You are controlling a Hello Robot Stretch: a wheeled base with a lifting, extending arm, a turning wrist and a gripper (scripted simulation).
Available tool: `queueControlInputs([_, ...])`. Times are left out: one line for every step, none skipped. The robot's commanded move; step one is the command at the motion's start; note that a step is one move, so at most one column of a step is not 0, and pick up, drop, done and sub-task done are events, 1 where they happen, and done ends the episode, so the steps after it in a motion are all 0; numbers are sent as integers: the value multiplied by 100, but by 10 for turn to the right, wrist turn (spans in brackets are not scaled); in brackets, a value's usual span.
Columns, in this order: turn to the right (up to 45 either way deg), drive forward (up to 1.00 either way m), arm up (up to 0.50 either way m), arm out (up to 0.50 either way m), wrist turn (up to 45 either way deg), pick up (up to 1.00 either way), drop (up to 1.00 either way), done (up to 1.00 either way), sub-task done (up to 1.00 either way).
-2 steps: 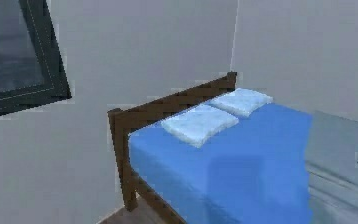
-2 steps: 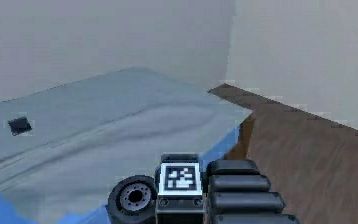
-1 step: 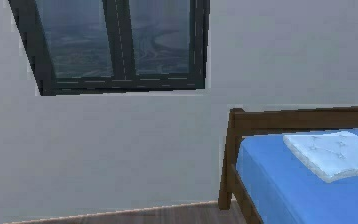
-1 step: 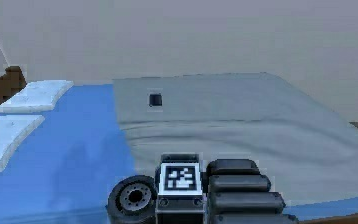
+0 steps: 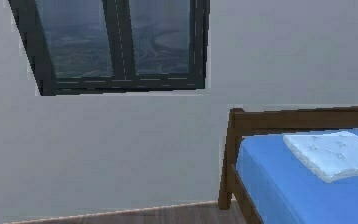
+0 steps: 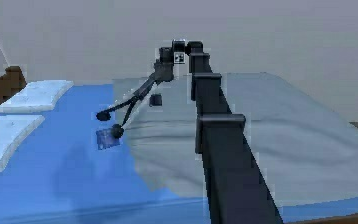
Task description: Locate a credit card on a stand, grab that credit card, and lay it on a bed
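Blue bed (image 6: 57, 178), white pillows (image 6: 37, 95) and grey blanket (image 6: 287, 130) surround the tool (image 6: 110, 122); cannot tell whether it holds the card (image 6: 108, 138).

Dark square-section arm (image 6: 223, 150), stepped in telescoping segments with raised collars; one small white square (image 6: 178, 57) with black marks at far end; dark gripper (image 6: 112, 120) with two thin, curved fingers (image 6: 135, 93); small rounded tips.

My arm (image 6: 219, 140), one dark square bar, reaching far out from the arm side view's bottom edge, wrist (image 6: 179, 55) at its far end, my gripper (image 6: 111, 120) slanting down toward the view's left.
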Motion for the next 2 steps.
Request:
queueControlInputs([0, 0, 0, 0, 450, 0, 0, 0, 0])
queueControlInputs([0, 0, 0, 0, 450, 0, 0, 0, 0])
